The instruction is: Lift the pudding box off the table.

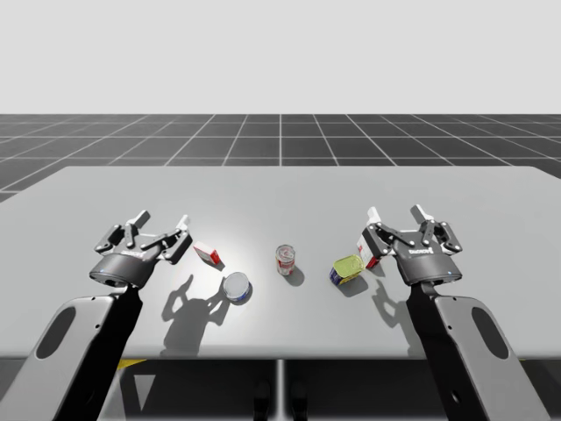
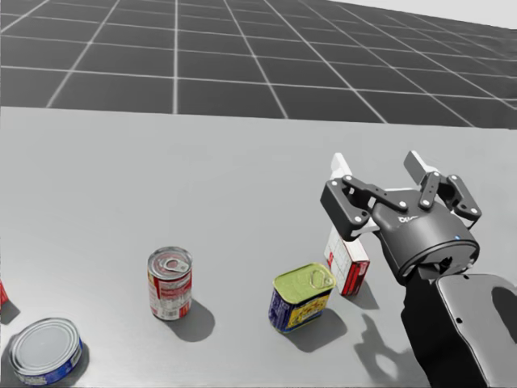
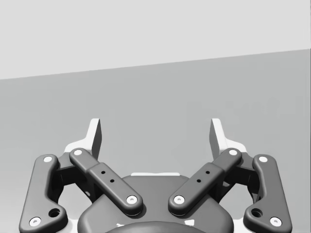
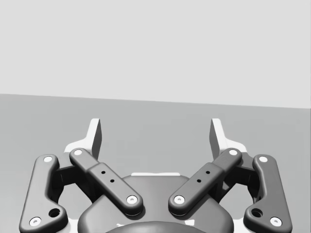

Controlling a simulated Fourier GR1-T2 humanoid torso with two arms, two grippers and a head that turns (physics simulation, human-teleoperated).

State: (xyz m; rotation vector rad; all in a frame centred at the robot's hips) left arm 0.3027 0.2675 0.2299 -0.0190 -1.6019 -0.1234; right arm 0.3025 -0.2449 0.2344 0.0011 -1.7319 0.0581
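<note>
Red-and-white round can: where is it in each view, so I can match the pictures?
High view: red-and-white can mid-table, left of the yellow-lidded can.
Head view: the can lower left, left of the yellow-lidded can.
Left wrist view: table ahead of the open left end effector.
Right wrist view: table ahead of the open right end effector.
Landmark: yellow-lidded can.

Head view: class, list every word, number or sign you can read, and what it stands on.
None can be read.
Red and white can: label print, blurred.
Blue tin with green lid: print, blurred.
Red and white box: print, too small.
Flat silver-topped can: print, blurred.
Right gripper housing: pale mark, too small.
</note>
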